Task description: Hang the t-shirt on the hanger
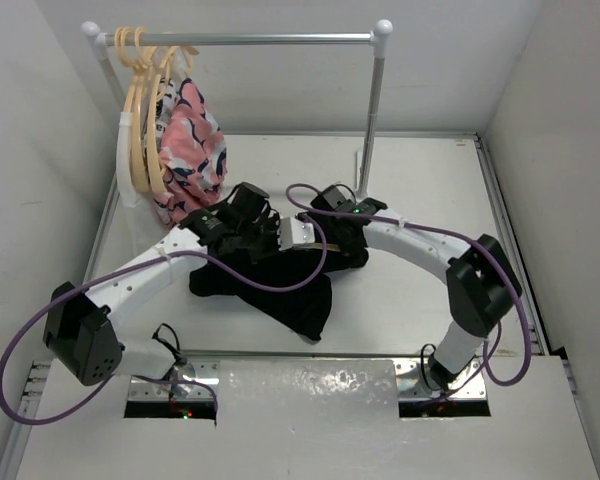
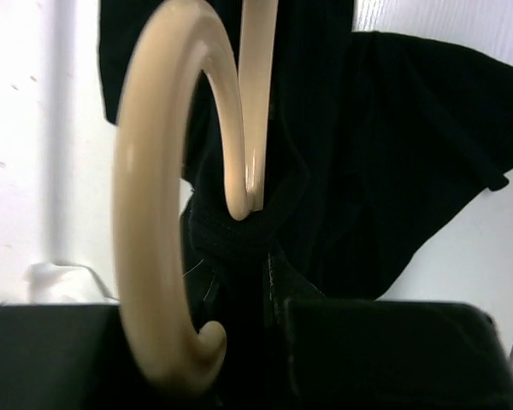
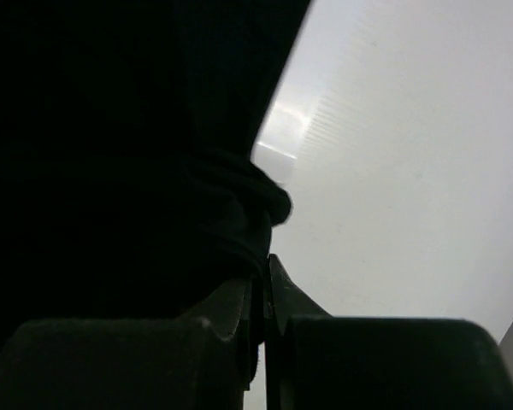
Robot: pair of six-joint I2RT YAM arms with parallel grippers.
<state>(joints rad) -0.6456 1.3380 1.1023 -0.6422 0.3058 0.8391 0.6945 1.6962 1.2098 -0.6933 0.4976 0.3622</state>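
2 narrow pinches on the t-shirt [image 1: 280,285] mid-worktop: left gripper [image 2: 269,303] and right gripper [image 3: 263,295]; hanger [image 2: 150,213] against its collar.

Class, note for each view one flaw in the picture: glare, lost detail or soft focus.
Top external view: sharp, evenly lit, glare on the metal plate at the near edge. Left wrist view: the hanger hook, very close, looks soft with a shiny streak. Right wrist view: the t-shirt is a featureless black mass and the table is washed out bright.
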